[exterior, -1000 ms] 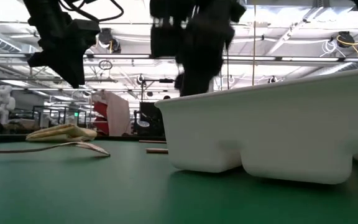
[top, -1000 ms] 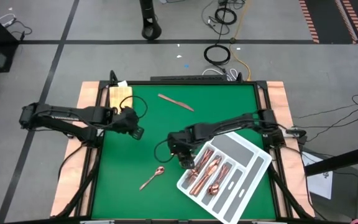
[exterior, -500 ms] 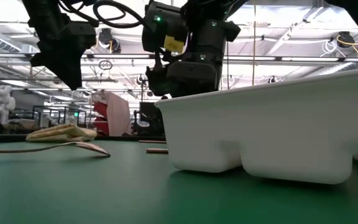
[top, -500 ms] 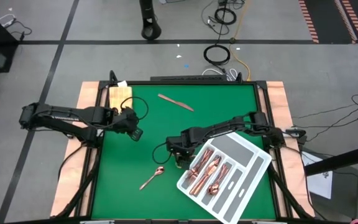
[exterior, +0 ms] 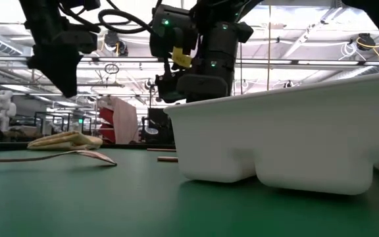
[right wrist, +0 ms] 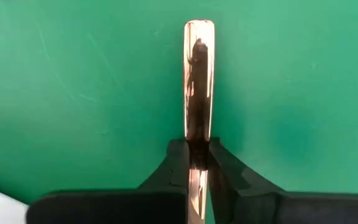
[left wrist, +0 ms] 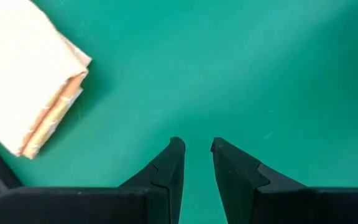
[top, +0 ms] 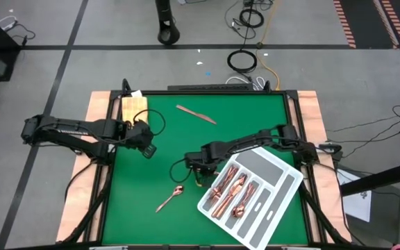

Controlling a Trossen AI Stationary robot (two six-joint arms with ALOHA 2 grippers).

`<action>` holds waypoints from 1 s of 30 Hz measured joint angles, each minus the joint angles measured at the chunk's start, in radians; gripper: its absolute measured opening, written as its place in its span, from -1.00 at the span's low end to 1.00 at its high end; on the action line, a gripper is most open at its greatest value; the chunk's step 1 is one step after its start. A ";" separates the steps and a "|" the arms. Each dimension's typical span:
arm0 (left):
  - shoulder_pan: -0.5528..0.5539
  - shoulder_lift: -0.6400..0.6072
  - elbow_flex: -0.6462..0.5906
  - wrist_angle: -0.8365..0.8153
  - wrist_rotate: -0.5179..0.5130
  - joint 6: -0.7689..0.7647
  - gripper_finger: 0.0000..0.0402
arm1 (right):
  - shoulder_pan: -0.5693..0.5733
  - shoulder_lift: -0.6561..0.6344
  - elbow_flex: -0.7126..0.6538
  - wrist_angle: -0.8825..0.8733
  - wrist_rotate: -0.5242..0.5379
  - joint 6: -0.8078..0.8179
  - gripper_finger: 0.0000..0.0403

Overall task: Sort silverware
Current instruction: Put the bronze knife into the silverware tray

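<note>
Two loose pieces on the green worktop (top: 151, 180) from above: a spoon (top: 169, 199) near the front, a knife (top: 196, 114) toward the back; several more already in the divided tray (top: 283, 182). Right pincer (top: 198, 167) just beside the tray's inner corner, left pincer (top: 146, 148) waiting well apart, close to the folded yellow cloth (top: 133, 105).

From table height: white tray wall (exterior: 288, 138) filling the right, right arm's wrist behind it, cloth (exterior: 64, 139) lying flat far left, a roomy workshop with ceiling lights beyond.

Left wrist: fingers part-open, gripping nothing, above bare green with the cloth (left wrist: 27, 93) off to one side.

Right wrist: pincer (right wrist: 197, 152) shut on a copper handle (right wrist: 198, 81), pinched at one narrow point (which kind of utensil, cannot tell).

Risk, as a judgement: thin, slick metal held off-centre, liable to swivel or slip on lifting, and to clip the tray rim so near, nudging the tray or landing in the wrong slot.
</note>
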 joint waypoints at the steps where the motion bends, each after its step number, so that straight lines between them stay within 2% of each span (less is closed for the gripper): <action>1: 0.000 0.000 0.000 -0.007 -0.001 0.000 -0.55 | -0.002 0.003 0.013 -0.007 0.002 -0.007 -0.95; 5: 0.000 0.000 0.000 -0.018 -0.016 0.000 -0.55 | -0.018 0.018 0.108 -0.035 0.020 -0.047 -0.98; 10: 0.000 0.000 0.000 -0.021 -0.029 0.000 -0.55 | -0.055 0.028 0.209 0.000 0.095 -0.069 -0.99; 17: 0.000 0.000 0.000 -0.034 -0.041 0.007 -0.55 | -0.086 0.027 0.349 -0.004 0.098 -0.094 -0.99; 20: 0.000 0.000 0.000 -0.036 -0.042 0.019 -0.55 | -0.092 0.026 0.413 -0.104 0.090 -0.112 -0.98; 22: 0.000 0.000 0.000 -0.036 -0.042 0.018 -0.55 | -0.099 0.024 0.440 -0.212 0.086 -0.118 -0.89; 25: 0.000 0.000 0.000 -0.035 -0.042 0.016 -0.55 | -0.118 0.022 0.438 -0.355 0.046 -0.094 -0.64; 30: 0.000 0.000 0.000 -0.035 -0.042 0.017 -0.55 | -0.125 0.022 0.331 -0.279 0.025 -0.039 -0.13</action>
